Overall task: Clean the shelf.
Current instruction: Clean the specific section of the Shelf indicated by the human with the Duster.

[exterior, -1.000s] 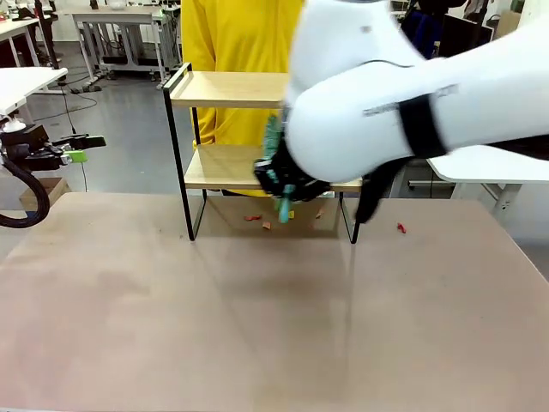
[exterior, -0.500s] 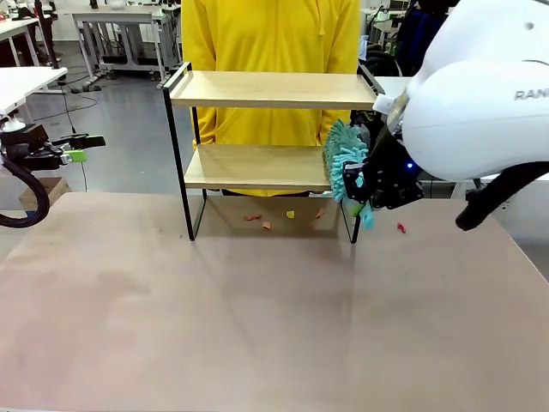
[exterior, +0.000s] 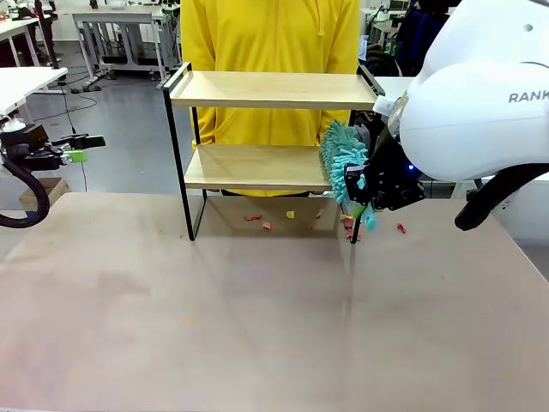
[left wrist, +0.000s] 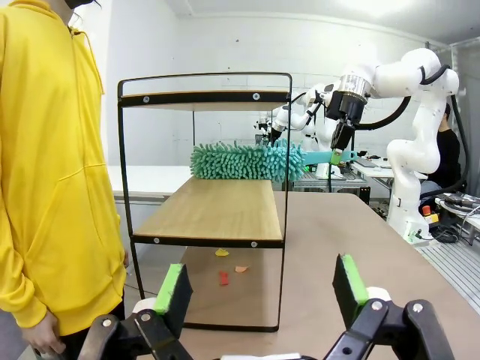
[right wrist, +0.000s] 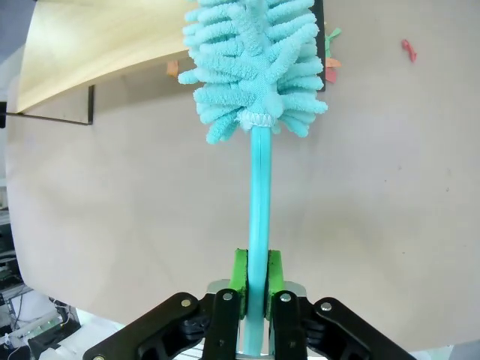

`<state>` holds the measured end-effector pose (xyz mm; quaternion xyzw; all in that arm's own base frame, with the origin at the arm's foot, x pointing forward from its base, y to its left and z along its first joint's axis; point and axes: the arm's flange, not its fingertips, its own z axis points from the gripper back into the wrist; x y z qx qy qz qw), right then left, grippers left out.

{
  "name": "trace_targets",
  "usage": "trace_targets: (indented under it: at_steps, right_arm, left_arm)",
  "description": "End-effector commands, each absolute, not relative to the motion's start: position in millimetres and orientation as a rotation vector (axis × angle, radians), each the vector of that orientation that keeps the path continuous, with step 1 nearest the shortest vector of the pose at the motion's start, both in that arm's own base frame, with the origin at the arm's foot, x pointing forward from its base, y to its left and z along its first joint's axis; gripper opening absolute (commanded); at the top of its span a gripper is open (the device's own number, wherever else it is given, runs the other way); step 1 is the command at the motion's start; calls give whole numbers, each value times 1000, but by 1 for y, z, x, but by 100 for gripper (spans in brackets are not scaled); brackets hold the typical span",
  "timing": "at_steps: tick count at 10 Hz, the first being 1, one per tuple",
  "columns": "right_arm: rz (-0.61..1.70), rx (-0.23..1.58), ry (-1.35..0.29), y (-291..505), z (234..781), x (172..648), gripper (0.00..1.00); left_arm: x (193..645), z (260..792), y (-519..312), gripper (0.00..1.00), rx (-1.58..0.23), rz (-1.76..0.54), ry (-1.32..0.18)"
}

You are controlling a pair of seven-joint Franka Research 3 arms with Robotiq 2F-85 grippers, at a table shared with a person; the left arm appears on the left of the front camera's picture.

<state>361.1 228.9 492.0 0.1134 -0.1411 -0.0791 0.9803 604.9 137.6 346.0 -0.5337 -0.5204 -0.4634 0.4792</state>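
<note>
At the far left, off the table's edge, the left gripper [exterior: 81, 148] is seen held above the floor; in its wrist view the gripper [left wrist: 261, 283] is shown with its green pads [left wrist: 174, 289] spread wide apart and nothing between them. The shelf [exterior: 270, 88] is placed at the far middle of the table [exterior: 257, 326], with a person [exterior: 270, 34] in yellow standing close behind it. Both boards are seen bare. Small orange, red and yellow scraps [exterior: 266, 225] are scattered on the table under the lower board. A teal duster [exterior: 343, 159] is held at the right end of the shelf, its fluffy head between the two boards, just above the lower one; contact with the board cannot be told. In the left wrist view the duster [left wrist: 240, 161] is laid across the far side of the shelf [left wrist: 217, 210]. The thin handle is clamped between the pads of the right gripper [right wrist: 255, 270], the duster [right wrist: 255, 67] pointing away from it. One red scrap [exterior: 401, 227] is left on the table right of the shelf.
</note>
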Motion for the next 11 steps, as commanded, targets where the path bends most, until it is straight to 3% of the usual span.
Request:
trace_targets:
  at_steps: [1, 4, 11]
  right_arm:
    - [-184, 245, -275, 233, 493, 362, 13]
    - [-177, 195, -336, 202, 497, 349, 13]
    - [222, 287, -365, 162, 563, 268, 13]
  left_arm:
    - [602, 348, 136, 100, -1299, -1135, -1280]
    - [602, 348, 136, 100, -1299, -1135, -1280]
    - [602, 348, 136, 100, -1299, -1135, -1280]
